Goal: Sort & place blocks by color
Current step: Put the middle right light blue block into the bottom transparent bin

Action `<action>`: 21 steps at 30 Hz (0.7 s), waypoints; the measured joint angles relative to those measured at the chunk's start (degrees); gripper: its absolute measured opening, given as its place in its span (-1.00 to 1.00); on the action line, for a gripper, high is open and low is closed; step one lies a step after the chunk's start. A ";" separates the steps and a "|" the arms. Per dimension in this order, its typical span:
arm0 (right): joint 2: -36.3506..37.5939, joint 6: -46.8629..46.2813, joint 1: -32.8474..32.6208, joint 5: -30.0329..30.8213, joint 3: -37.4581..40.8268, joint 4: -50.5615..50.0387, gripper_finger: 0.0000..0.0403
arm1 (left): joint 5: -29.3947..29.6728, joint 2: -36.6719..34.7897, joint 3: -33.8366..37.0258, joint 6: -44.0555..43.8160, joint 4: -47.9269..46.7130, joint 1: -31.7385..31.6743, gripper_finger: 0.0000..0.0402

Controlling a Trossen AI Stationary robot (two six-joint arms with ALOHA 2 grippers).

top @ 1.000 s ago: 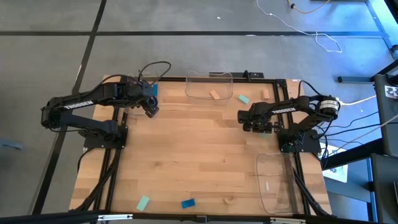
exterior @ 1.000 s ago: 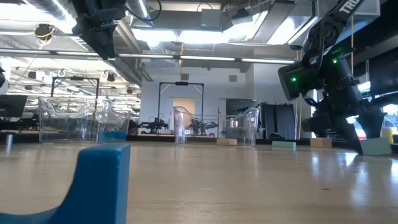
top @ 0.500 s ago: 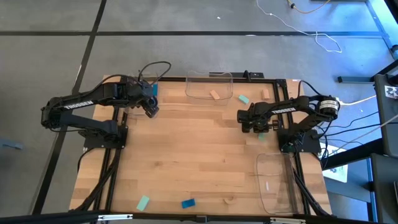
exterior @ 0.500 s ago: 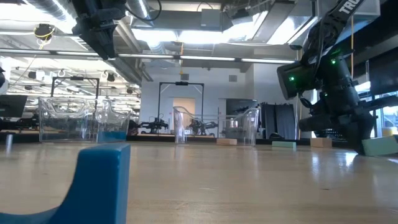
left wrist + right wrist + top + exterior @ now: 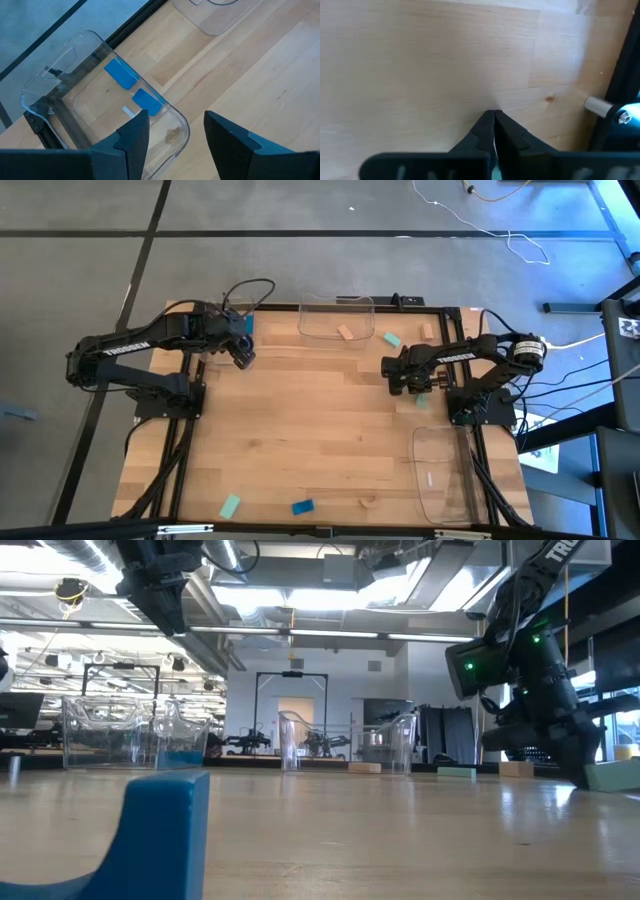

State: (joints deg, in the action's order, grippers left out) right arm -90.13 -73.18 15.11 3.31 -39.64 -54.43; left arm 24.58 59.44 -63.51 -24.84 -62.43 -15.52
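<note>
Tabletop (image 5: 320,440): mint block (image 5: 424,397) beside right tool (image 5: 394,383).

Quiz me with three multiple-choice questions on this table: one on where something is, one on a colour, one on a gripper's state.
1. The two blue blocks lie: A in a clear tray; B on bare table; C in a gripper.
2. The block beside the right gripper is: A tan; B mint green; C blue.
3. The right gripper's jaws are: A open; B shut; C hidden.
Answers: A, tray walls surround them; B, it shows pale green in the low view; B, they meet in its wrist view.
</note>
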 joint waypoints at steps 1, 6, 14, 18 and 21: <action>0.00 1.04 0.00 0.12 0.00 0.00 -0.94 | 0.00 0.00 0.00 -0.02 0.00 -0.01 -0.10; 0.00 3.31 0.00 0.30 0.00 0.25 -0.93 | 0.00 0.00 0.00 -0.02 0.00 -0.01 -0.10; 0.00 8.05 0.00 0.97 0.05 0.40 -0.93 | 0.00 0.00 0.00 -0.11 0.02 -0.01 -0.10; 0.00 9.31 0.00 0.86 0.00 0.22 -0.98 | 0.00 0.00 0.00 -0.15 0.02 -0.01 -0.10; 0.00 10.61 0.04 -0.46 0.00 0.21 -0.97 | 0.00 0.00 0.00 -0.25 0.02 -0.01 -0.10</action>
State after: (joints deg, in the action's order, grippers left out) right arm -90.13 -62.57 15.16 2.86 -39.64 -54.23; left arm 24.58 59.44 -63.51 -25.09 -62.41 -15.53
